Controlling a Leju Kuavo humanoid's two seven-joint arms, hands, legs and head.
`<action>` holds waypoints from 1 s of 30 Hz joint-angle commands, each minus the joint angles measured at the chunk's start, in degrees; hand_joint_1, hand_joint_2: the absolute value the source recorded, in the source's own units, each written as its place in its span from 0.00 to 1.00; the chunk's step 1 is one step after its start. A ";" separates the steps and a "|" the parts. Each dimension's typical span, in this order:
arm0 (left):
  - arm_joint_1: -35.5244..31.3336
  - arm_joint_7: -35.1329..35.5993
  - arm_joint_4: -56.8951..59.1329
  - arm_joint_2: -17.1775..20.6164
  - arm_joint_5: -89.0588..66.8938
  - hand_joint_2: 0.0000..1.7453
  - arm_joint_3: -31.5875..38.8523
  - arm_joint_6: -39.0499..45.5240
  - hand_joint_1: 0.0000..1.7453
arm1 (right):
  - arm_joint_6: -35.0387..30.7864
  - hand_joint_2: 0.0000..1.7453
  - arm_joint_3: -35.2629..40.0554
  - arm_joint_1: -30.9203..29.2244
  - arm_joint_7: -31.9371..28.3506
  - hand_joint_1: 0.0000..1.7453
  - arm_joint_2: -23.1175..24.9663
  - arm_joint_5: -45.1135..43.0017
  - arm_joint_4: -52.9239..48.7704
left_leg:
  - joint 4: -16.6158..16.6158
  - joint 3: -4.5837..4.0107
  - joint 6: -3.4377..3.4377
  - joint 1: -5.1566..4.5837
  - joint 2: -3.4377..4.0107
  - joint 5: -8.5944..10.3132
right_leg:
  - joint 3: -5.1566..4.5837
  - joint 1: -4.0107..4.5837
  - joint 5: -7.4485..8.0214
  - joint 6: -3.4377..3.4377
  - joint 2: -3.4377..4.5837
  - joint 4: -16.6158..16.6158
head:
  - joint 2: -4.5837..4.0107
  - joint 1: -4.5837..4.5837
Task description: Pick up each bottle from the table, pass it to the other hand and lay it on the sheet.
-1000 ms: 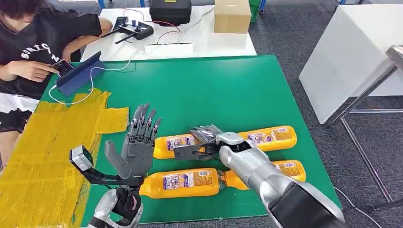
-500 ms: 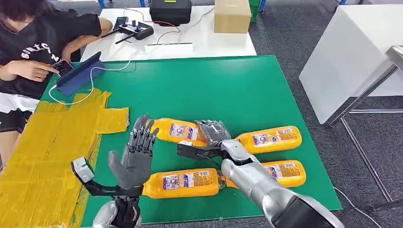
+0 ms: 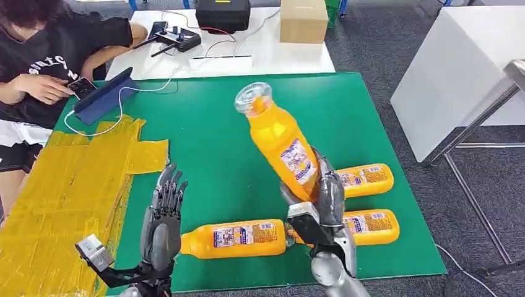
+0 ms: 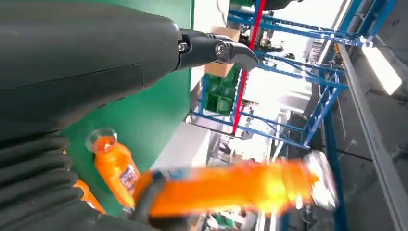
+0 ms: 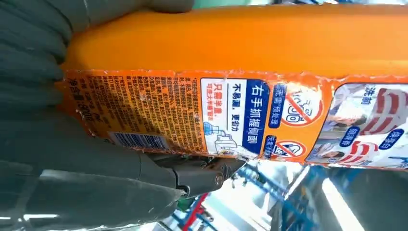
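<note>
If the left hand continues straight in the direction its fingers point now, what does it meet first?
Probably nothing close: the left hand points over bare green table, the yellow sheet beside it. Depth is unclear.

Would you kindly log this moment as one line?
right hand: holds orange bottle raised, tilted | left hand: open, empty | green table: three bottles lying | yellow sheet: no bottle

Head view looks down over the green table (image 3: 235, 124); both wrist views sit close, sharing the raised bottle (image 3: 282, 141).
</note>
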 commanded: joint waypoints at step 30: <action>-11.21 7.60 6.13 5.79 4.75 1.00 -10.71 -1.70 0.00 | 9.99 1.00 18.59 -3.11 -2.81 1.00 0.14 -0.56 9.37 | -0.09 0.40 -0.10 0.07 0.13 -0.09 | 0.38 0.07 -0.08 -0.04 0.03 -0.08 | 0.00 -0.02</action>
